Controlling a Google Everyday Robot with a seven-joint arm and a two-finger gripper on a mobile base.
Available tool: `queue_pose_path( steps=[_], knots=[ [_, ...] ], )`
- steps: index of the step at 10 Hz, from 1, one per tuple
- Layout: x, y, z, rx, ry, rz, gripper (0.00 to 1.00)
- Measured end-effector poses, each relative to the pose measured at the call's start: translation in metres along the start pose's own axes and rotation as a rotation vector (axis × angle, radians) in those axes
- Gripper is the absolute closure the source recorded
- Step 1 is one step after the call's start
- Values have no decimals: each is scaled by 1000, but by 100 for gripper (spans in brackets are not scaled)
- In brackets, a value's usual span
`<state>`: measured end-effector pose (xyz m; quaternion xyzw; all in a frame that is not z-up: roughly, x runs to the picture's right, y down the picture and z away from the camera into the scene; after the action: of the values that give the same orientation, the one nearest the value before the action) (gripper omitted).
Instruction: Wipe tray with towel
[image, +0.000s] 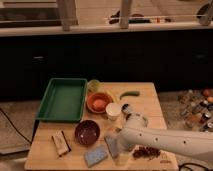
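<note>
The green tray (62, 100) lies at the far left of the wooden table, with nothing in it. The grey-blue towel (111, 145) lies near the table's front edge, to the right of the speckled pad. My white arm reaches in from the right, low over the table. My gripper (120, 143) is at the towel, down on its right side, and hides part of it. The gripper is well away from the tray, to the tray's front right.
An orange bowl (99, 102), a white cup (113, 111) and a dark red bowl (87, 132) stand between towel and tray. A blue-grey speckled pad (95, 156), a small brown block (61, 143), a green cup (93, 86), a green vegetable (130, 94) and a dark red cluster (146, 151) also lie on the table.
</note>
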<state>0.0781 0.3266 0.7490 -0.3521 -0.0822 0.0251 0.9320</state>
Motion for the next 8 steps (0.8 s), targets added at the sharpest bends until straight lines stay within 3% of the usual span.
queue_pose_path(
  steps=[3,4,6,8],
  knots=[
    [-1,-1,7,-13,-7,-11,20],
    [0,-1,9,-15,-7,-14,25],
    [1,-3,9,-7,-11,-16,42],
    [0,-7,7,1,-12,-22,66]
  ],
)
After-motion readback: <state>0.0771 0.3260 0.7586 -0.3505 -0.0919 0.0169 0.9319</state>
